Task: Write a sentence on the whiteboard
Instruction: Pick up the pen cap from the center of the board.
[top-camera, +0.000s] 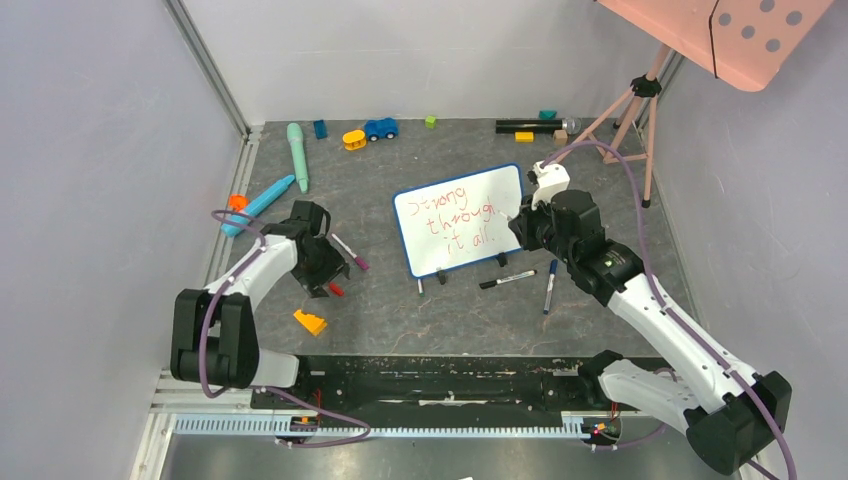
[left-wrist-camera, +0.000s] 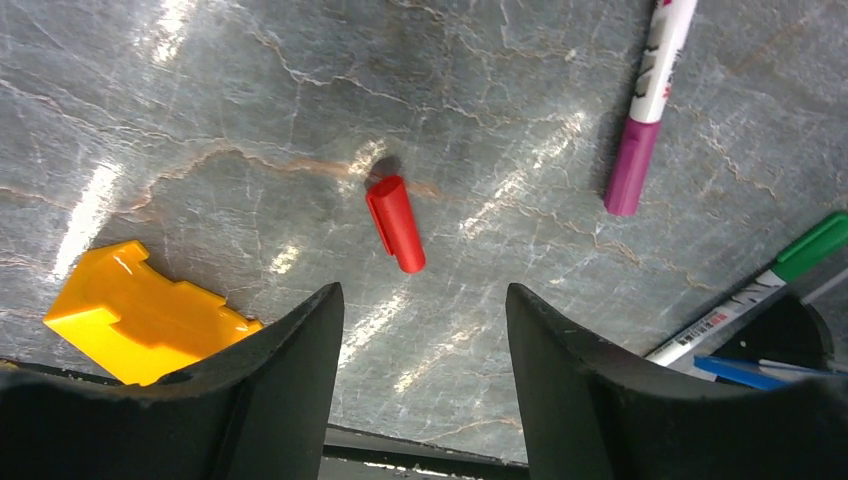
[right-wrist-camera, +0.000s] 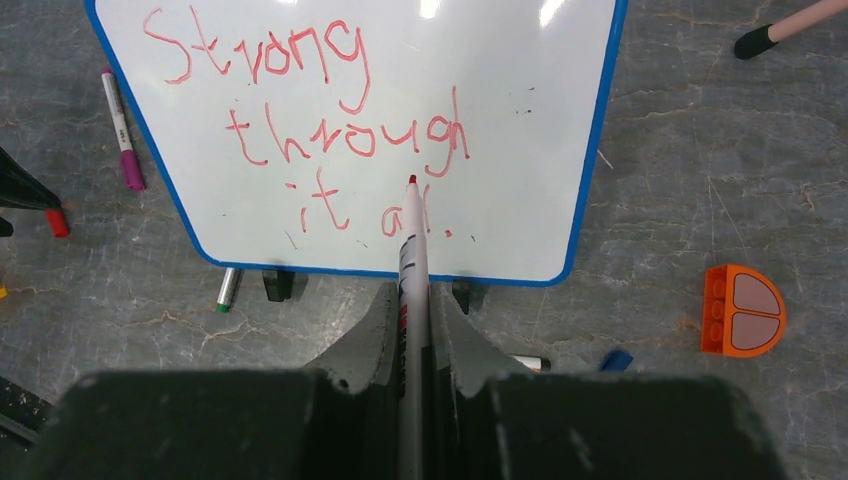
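The left jaws stand open and empty over a red cap (left-wrist-camera: 396, 223) on the grey worktop (left-wrist-camera: 200, 120), a yellow block (left-wrist-camera: 135, 312) to its near left. Mid-worktop the whiteboard (right-wrist-camera: 540, 120) stands askew, bearing the sentence (right-wrist-camera: 340, 135) "Strong through it all." The right jaws grip a red marker (right-wrist-camera: 411, 240), tip over "all".

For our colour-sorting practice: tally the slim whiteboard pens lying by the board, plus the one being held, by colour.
Red pen: 1
Purple pen: 1
Green pen: 1
Black pen: 1
Blue pen: 1
Total: 5
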